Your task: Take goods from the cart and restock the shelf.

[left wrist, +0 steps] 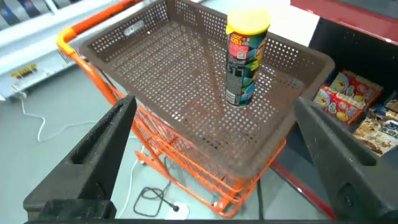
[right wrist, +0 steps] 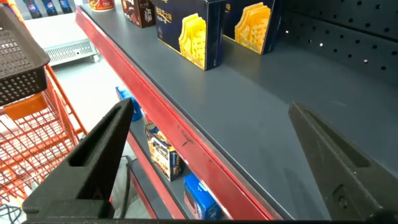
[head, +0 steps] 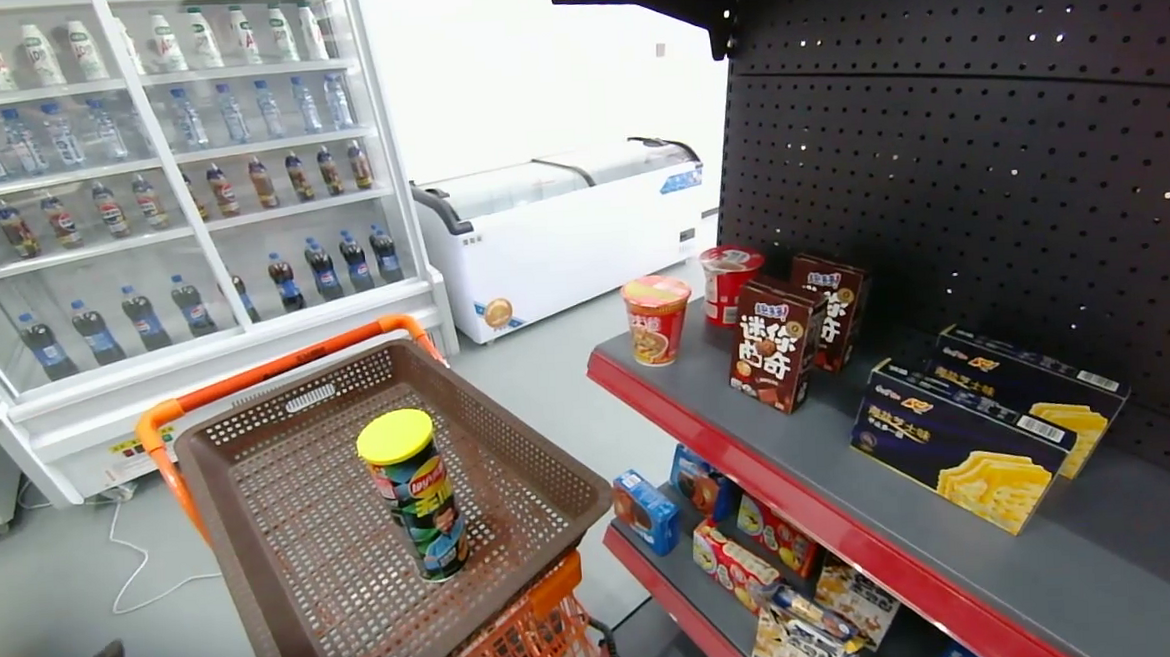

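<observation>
A brown plastic basket with little holes (head: 294,504) sits on top of an orange wire cart (head: 247,378). A tall chip can with a yellow lid (head: 415,493) stands up straight near the middle of the basket. The left gripper (left wrist: 212,106) is off to the left of the basket with its two black fingers far apart, holding nothing. At three o'clock from the can is a grey shelf with a red front edge (head: 1108,561). On it stand two noodle cups (head: 656,319), two brown boxes (head: 774,344) and, at four o'clock from those, two dark blue boxes (head: 962,444). The right gripper (right wrist: 210,107) hangs over a bare part of the shelf, fingers far apart, holding nothing
</observation>
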You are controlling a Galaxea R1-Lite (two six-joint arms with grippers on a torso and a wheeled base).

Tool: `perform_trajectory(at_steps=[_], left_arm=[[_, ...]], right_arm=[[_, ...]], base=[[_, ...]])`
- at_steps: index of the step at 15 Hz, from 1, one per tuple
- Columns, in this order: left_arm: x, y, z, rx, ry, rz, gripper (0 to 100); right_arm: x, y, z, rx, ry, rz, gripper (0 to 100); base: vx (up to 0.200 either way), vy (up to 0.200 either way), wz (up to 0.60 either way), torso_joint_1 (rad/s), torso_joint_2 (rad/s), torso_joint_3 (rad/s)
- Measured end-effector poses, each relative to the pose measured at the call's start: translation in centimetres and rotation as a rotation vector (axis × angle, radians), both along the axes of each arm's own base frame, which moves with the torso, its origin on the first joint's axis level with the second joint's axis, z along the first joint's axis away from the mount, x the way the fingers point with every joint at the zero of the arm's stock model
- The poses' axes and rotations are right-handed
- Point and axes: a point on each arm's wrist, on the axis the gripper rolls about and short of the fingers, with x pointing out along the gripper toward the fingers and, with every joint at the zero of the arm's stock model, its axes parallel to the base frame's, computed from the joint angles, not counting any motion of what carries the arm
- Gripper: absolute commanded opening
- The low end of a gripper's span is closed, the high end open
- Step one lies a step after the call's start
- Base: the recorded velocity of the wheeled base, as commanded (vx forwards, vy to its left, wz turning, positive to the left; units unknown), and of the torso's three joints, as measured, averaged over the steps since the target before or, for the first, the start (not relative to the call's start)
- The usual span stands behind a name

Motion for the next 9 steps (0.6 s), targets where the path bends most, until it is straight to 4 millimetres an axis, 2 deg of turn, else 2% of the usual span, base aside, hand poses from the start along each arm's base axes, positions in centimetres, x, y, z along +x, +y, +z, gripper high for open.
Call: perform_trajectory(at_steps=[4, 6, 9], left_arm=[[6.5, -0.5, 0.4, -0.043, 0.044, -0.178, 100], [9.2, -0.9, -0.8, -0.047, 0.095, -0.243, 100], [11.5, -1.1, -3.4, -0.050, 0.157, -0.266, 100]], right_arm=[[0.0, 0.0, 0.0, 0.000, 0.000, 0.000, 100], [0.0, 0.0, 0.0, 0.000, 0.000, 0.000, 100], [0.0, 0.0, 0.0, 0.000, 0.000, 0.000, 100]], base=[[0.000, 0.000, 0.00, 0.000, 0.00, 0.000], [0.000, 0.000, 0.00, 0.000, 0.00, 0.000], [0.000, 0.000, 0.00, 0.000, 0.00, 0.000]])
